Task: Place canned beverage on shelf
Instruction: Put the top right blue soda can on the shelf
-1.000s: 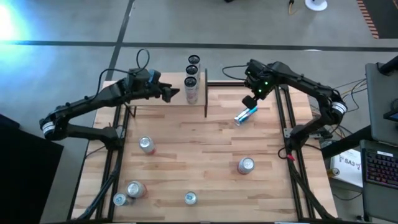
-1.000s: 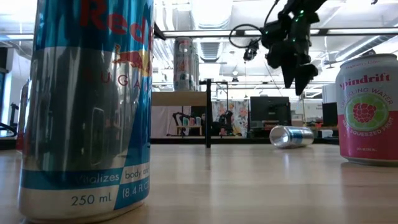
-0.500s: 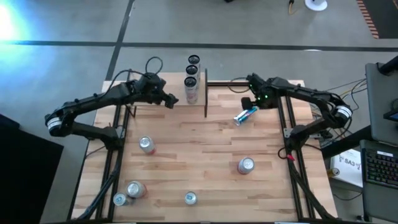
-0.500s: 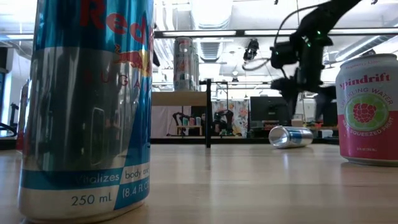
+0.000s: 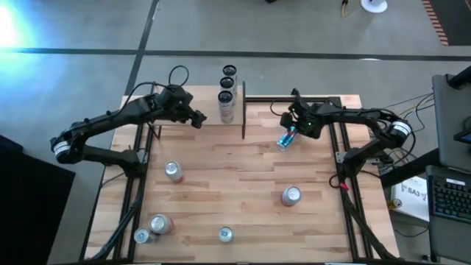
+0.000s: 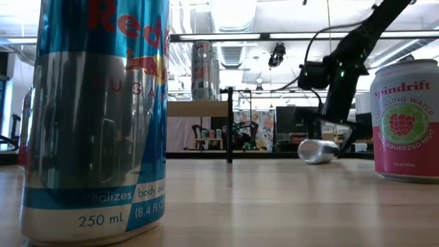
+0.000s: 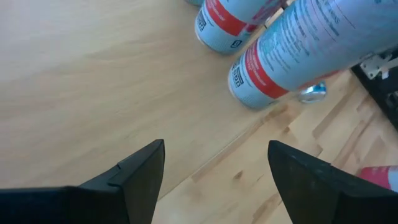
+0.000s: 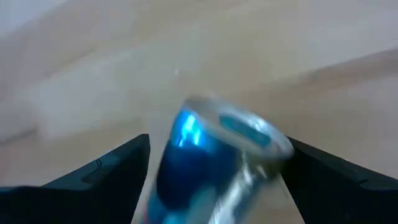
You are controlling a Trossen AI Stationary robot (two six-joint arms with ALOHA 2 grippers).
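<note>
A blue and silver canned beverage [image 5: 287, 138] lies on its side on the tabletop, right of the shelf [image 5: 243, 114]. My right gripper [image 5: 293, 129] is low over it and open, with one finger on each side of the can [image 8: 211, 162]. Three tall cans [image 5: 227, 96] stand on the shelf's light board [image 7: 93, 81]. My left gripper [image 5: 199, 119] hangs open over that board, left of the cans [image 7: 280, 56], with nothing between its fingers [image 7: 140, 177]. My right gripper comes at the lying can from above on a slant, its fingers [image 8: 106, 180] on either side of the can's body near the top end [image 8: 236, 127]. The view is blurred, so I cannot tell whether the fingers touch it. The can lies on the table.
Several more cans stand on the near half of the table: one at the left [image 5: 173, 171], two at the near left corner [image 5: 160, 224], one at the near edge [image 5: 225, 234] and one at the right [image 5: 291, 196]. A black frame runs along both table sides.
My right gripper has come down from well above the table onto the lying can and has rolled its wrist, so that its fingers now stand on either side of the can. My left gripper has tipped further down over the shelf board.
</note>
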